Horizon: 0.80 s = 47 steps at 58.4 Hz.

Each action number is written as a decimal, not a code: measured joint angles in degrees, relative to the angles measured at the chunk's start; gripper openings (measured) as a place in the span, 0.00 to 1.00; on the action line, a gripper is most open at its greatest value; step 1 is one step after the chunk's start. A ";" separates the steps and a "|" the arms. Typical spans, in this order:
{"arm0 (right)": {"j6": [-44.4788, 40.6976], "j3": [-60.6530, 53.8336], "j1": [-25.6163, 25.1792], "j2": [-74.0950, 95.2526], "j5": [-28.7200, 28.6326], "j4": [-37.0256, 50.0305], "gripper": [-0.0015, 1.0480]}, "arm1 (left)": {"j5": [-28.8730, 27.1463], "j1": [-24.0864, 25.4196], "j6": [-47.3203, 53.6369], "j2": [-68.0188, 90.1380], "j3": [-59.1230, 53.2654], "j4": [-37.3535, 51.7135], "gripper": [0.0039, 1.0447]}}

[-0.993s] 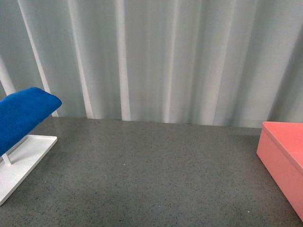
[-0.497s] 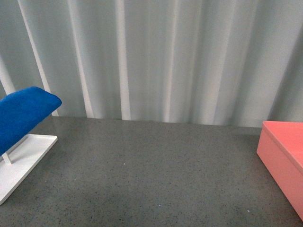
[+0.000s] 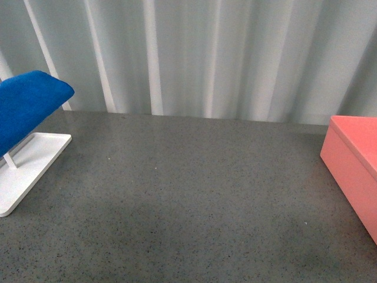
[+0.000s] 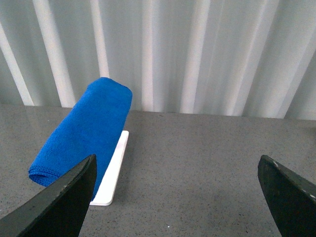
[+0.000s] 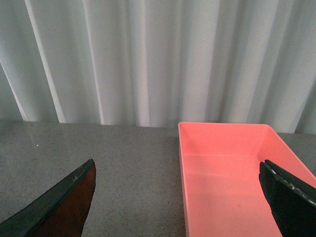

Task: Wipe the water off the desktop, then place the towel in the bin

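Note:
The blue towel (image 3: 26, 106) hangs over a white rack (image 3: 26, 171) at the far left of the dark speckled desktop (image 3: 188, 194). The pink bin (image 3: 353, 171) stands at the far right edge. No arm shows in the front view. In the left wrist view my left gripper (image 4: 177, 202) is open and empty over bare desktop (image 4: 197, 163), with the towel (image 4: 84, 131) and the rack's base (image 4: 113, 173) ahead beside one finger. In the right wrist view my right gripper (image 5: 180, 202) is open and empty, with the empty bin (image 5: 232, 173) ahead. I see no clear water patch.
Pale pleated curtains (image 3: 194, 59) close off the back edge of the desktop. The rack's flat white base reaches toward the front left. A wide stretch of desktop lies between the rack and the bin.
The front view has tilted down a little: towel, rack and bin sit higher in the frame and more desktop shows in front. Nothing on the desktop has moved.

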 joint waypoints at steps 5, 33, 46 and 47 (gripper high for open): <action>0.00 -0.02 0.00 0.00 0.00 0.00 0.93 | 0.00 0.00 0.00 0.00 0.00 0.00 0.94; 0.00 -0.02 0.04 0.00 0.00 0.00 0.93 | 5.99 -4.39 -4.35 55.76 30.97 2.64 0.94; 0.00 -0.02 0.04 0.00 0.00 0.00 0.93 | 4.61 -0.90 2.21 82.20 50.42 -0.74 0.94; 0.00 -0.02 0.04 0.00 0.00 0.00 0.93 | 3.82 -0.57 3.30 84.32 52.13 -0.94 0.94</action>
